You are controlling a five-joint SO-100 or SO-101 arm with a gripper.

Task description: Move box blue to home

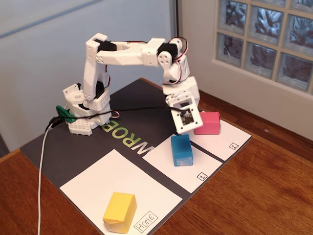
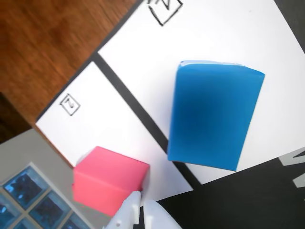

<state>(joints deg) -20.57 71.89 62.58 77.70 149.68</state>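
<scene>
The blue box [image 1: 181, 150] stands on the small white sheet marked "1" [image 1: 166, 164]; in the wrist view it [image 2: 212, 114] fills the middle right. Home [image 1: 105, 183] is the large white sheet at the front left, with its label [image 1: 146, 221] at the near corner. My gripper [image 1: 180, 131] hangs pointing down just above and behind the blue box, between it and the pink box. In the wrist view the gripper [image 2: 140, 207] shows at the bottom edge, with the jaws together and nothing between them, beside the pink box's corner.
A yellow box [image 1: 120, 212] sits on home near the label. A pink box [image 1: 207, 123] [image 2: 109, 179] sits on the sheet marked "2" [image 1: 230, 139]. The sheets lie on a dark mat [image 1: 63, 147] on a wooden table. The arm's base [image 1: 85, 110] stands at the back left.
</scene>
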